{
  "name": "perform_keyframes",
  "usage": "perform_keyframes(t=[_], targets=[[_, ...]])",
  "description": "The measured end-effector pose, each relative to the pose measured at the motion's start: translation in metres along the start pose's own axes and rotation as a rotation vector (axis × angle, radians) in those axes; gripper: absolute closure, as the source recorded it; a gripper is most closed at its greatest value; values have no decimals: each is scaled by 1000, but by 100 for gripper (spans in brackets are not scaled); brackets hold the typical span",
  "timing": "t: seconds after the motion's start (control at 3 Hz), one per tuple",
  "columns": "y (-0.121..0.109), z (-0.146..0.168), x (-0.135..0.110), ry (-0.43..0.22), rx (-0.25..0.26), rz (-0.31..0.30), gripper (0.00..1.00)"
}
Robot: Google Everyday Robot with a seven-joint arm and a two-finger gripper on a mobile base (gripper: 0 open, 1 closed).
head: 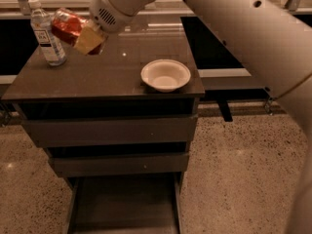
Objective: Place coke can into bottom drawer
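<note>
Hanging in the air over the back left part of the table [112, 77], the coke can [65, 26] is not touching the top at all. It is tipped over, more on its side than standing up, with 1 end pointing toward the water bottle [46, 33]. The gripper [82, 33] is up there with it, and its tan fingers [91, 40] are clamped on the can, reaching in from the right. The bottom drawer [126, 204] is pulled out and looks bare inside. It lies far below the can and more to the front, so the 2 are well apart. I think the next move has to bring the can forward past the front edge of the table and then a long way down. The 2 upper drawers [109, 130] are pushed in flat, so they should not catch the can on the way down. The water bottle stands just beside the can on its left, and a swing that way could knock it over. The white bowl [165, 74] sits on the right front part of the table, off to the side of the straight path to the drawer. The big white arm [234, 28] fills the top and right side.
</note>
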State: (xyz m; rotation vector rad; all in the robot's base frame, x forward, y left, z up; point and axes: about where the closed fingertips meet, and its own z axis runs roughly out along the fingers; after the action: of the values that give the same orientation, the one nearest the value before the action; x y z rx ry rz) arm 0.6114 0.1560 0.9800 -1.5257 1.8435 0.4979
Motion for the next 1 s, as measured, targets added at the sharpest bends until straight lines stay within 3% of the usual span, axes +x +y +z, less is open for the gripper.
perform_keyframes(t=[0.33,0.67,1.0], targets=[[60,25,29,6,-105,-33,100],[99,58,63,80,-193,-45,100],[97,72,71,133,-214,-33,100]])
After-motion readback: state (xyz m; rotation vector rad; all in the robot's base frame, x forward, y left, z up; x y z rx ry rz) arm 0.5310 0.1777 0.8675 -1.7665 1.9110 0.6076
